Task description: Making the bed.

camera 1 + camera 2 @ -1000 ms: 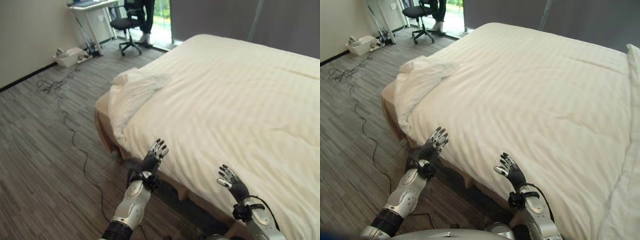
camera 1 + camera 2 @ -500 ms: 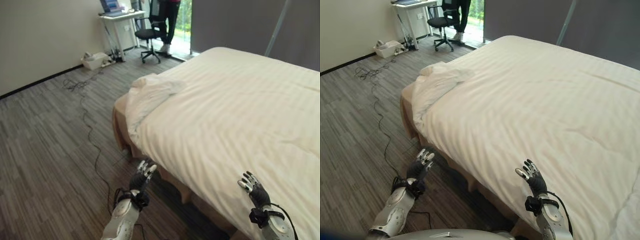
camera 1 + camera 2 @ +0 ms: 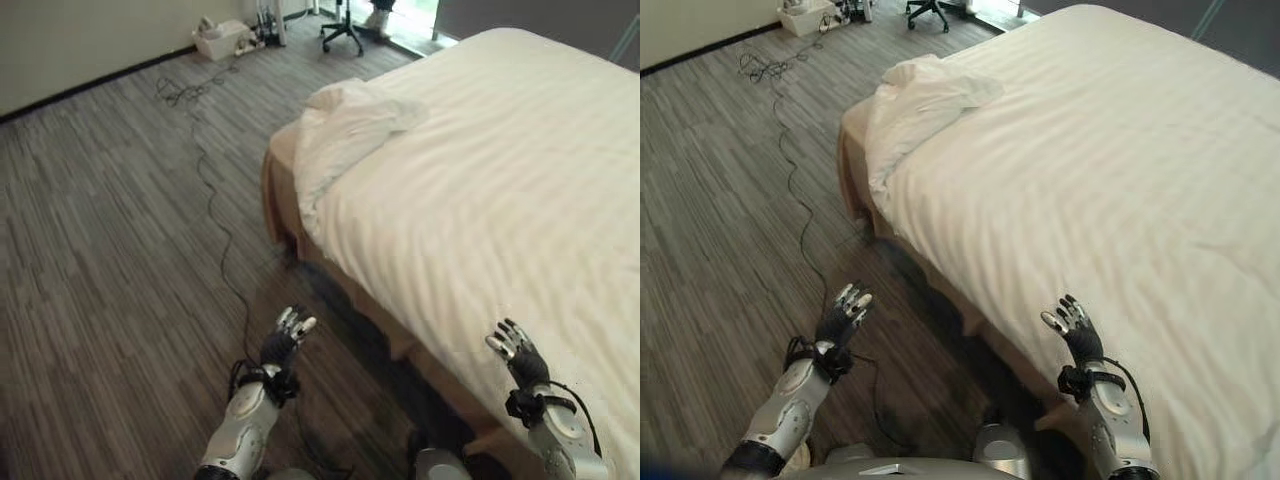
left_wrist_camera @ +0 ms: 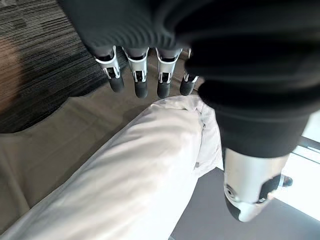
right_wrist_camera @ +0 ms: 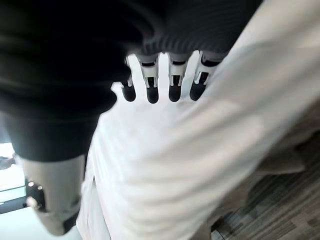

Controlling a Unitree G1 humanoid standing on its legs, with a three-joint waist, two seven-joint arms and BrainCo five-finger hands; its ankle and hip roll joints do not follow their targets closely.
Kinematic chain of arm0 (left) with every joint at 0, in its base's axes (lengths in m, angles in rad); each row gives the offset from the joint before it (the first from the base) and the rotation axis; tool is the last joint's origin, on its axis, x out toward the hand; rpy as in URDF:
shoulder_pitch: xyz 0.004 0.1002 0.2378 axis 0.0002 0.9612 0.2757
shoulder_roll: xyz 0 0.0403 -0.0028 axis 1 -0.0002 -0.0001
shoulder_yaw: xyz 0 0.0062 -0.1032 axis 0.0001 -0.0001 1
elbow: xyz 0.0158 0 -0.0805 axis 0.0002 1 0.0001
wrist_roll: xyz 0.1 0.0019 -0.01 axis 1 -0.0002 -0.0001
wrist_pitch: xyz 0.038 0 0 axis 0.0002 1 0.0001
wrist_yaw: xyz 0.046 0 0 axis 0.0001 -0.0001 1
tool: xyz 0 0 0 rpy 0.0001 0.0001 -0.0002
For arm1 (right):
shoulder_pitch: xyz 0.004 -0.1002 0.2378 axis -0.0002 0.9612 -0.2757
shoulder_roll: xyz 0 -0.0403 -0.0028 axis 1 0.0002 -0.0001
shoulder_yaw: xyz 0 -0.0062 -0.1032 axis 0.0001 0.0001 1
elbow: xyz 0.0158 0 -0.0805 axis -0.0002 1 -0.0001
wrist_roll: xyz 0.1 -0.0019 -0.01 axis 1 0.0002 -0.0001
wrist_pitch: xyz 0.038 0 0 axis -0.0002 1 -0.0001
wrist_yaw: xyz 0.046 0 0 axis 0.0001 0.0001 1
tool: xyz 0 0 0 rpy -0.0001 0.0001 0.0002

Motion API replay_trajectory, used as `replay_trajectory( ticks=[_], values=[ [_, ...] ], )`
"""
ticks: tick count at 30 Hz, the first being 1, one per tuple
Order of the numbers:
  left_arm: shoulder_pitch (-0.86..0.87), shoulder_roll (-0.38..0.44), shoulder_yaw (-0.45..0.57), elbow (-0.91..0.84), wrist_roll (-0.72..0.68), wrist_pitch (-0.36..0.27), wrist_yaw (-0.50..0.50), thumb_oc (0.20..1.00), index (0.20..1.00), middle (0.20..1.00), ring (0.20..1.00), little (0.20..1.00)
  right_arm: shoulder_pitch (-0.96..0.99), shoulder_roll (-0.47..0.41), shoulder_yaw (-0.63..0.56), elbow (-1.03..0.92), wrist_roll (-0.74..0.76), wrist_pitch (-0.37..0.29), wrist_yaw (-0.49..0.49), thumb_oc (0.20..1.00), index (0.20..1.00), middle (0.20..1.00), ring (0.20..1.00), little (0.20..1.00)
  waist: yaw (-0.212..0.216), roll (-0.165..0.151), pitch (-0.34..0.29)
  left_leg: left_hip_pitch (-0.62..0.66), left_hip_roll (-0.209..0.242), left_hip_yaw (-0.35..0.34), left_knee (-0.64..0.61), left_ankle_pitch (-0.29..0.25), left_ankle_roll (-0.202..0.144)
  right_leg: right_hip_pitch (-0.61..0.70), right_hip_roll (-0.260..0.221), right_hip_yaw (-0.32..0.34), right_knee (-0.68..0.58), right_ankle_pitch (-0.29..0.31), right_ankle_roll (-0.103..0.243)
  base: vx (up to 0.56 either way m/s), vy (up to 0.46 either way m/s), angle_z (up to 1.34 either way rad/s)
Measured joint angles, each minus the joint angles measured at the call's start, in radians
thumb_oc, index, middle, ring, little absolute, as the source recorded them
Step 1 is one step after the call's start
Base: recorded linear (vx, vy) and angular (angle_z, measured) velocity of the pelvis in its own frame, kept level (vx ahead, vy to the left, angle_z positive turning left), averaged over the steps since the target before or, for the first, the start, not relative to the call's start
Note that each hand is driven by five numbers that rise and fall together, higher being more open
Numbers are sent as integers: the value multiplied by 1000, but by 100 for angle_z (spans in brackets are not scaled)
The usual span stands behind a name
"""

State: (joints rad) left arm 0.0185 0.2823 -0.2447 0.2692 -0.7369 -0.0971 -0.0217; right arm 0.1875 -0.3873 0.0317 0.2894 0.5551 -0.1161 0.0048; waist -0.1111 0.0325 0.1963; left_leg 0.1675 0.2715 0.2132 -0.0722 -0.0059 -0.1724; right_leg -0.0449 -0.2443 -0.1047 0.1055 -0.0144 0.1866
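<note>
Wood floor [image 3: 100, 250]; rumpled duvet [image 3: 480, 180]; office chair [image 3: 340, 22].

You're looking at a cream duvet [image 3: 500, 170]: soft matt cloth with faint woven stripes, lying smooth over most of the bed and bunched into rumpled folds at the far corner [image 3: 345, 125]. Below its edge you see the tan bed base [image 3: 285, 195], a dull fabric covering. The floor [image 3: 120, 230] is grey wood-look plank, streaky grain, low sheen. Your left hand [image 3: 285, 340] and right hand [image 3: 515, 350] show glossy silver metal fingers, dark rubbery tips and matt black ribbed covers.
</note>
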Motion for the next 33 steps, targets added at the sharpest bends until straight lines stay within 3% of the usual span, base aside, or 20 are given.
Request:
replay_trajectory(
  ticks=[1,2,3,4,5,6,7,8,9,11,12,14,18,20,27,33],
  values=[
    [-21,18,-5,2,-4,-1,-2,1000,1000,1000,1000,1000,17,24,-2,2,0,7,-2,1000,1000,1000,1000,1000,8,-49,3,-1,-84,19,-15,0,-32,-31,-81,9,6,40,23,-206,520,-30],
    [-36,35,-4,4,-5,-7,-5,1000,1000,1000,1000,1000,28,40,53,4,0,14,5,1000,1000,1000,1000,1000,25,-80,6,-29,-133,23,13,-23,3,-62,-140,0,-1,102,0,-149,346,-25],
    [-44,39,-30,22,-5,-8,-1,1000,1000,1000,1000,1000,64,61,71,7,2,21,6,1000,1000,1000,1000,1000,20,-94,1,-43,-167,19,27,-25,25,-69,-135,27,19,138,4,-185,559,-36],
    [-40,38,-56,20,-5,-17,2,1000,1000,1000,1000,1000,97,96,72,-12,3,21,6,1000,1000,1000,1000,1000,44,-94,1,-76,-180,32,71,-41,55,-130,-126,99,71,185,-1,-130,565,9],
    [-29,28,-67,27,-4,-19,-10,1000,1000,1000,1000,1000,108,140,75,-8,14,15,10,1000,1000,1000,1000,1000,22,-60,19,-101,-149,-8,99,-67,88,-160,-26,293,223,90,70,-126,565,25],
    [-17,28,-80,32,-2,-9,-13,1000,1000,1000,1000,1000,122,162,106,-1,48,20,9,1000,1000,1000,1000,1000,6,-45,24,-101,-144,-19,100,-64,114,-199,64,285,390,-37,81,-113,531,17],
    [22,40,-70,15,0,-9,-24,1000,1000,1000,1000,1000,120,169,176,2,79,20,26,1000,1000,1000,1000,1000,15,-52,25,-92,-137,-3,116,-73,128,-256,192,257,627,-134,55,-23,270,13],
    [35,40,-71,34,7,-6,-30,1000,1000,1000,1000,1000,146,173,184,-12,81,17,50,1000,1000,1000,1000,1000,2,-63,16,-85,-147,-31,110,-66,114,-232,229,134,653,-144,-27,-20,371,2],
    [44,33,-70,37,13,-4,-30,1000,1000,1000,1000,1000,156,155,185,-10,80,13,61,1000,1000,1000,1000,1000,4,-81,-1,-77,-185,-35,97,-68,122,-165,226,21,516,-129,-118,12,231,4],
    [67,37,-54,23,13,-1,-28,1000,1000,1000,1000,1000,106,90,184,10,74,18,64,1000,1000,1000,1000,1000,11,-44,-28,-78,-213,-22,58,-60,134,-64,206,-16,274,-141,-115,-6,163,-29],
    [66,31,-1,-1,13,-6,-26,1000,1000,1000,1000,1000,79,62,177,-2,71,19,66,1000,1000,1000,1000,1000,33,-43,-37,-76,-248,-4,23,-21,152,-8,191,-8,111,-123,-128,-12,119,-17],
    [55,17,21,-5,12,-18,-24,1000,1000,1000,1000,1000,52,48,181,-6,71,20,67,1000,1000,1000,1000,1000,41,-43,-45,-90,-252,-5,33,-14,163,1,192,0,58,-83,-125,26,71,-10],
    [90,28,24,-2,10,-13,-24,1000,1000,1000,1000,1000,26,56,193,-5,70,20,68,1000,1000,1000,1000,1000,85,-78,-83,-87,-253,25,18,-11,167,29,191,19,-43,-34,-112,72,61,-18],
    [105,29,22,-2,10,-7,-24,1000,1000,1000,1000,1000,40,54,193,2,42,20,67,1000,1000,1000,1000,1000,86,-88,-107,-74,-258,25,-5,-3,170,52,192,22,-88,-8,-111,60,39,0],
    [105,36,17,-19,13,-7,-23,1000,1000,1000,1000,1000,60,50,212,1,-8,22,69,1000,1000,1000,1000,1000,87,-81,-130,-62,-272,40,-21,4,181,103,192,35,-199,63,-102,46,45,-7],
    [94,35,14,-31,12,-8,-17,1000,1000,1000,1000,1000,28,50,221,1,-10,22,67,1000,1000,1000,1000,1000,87,-79,-126,-73,-275,48,-23,0,183,78,186,48,-171,58,-92,46,135,-6]
  ],
)
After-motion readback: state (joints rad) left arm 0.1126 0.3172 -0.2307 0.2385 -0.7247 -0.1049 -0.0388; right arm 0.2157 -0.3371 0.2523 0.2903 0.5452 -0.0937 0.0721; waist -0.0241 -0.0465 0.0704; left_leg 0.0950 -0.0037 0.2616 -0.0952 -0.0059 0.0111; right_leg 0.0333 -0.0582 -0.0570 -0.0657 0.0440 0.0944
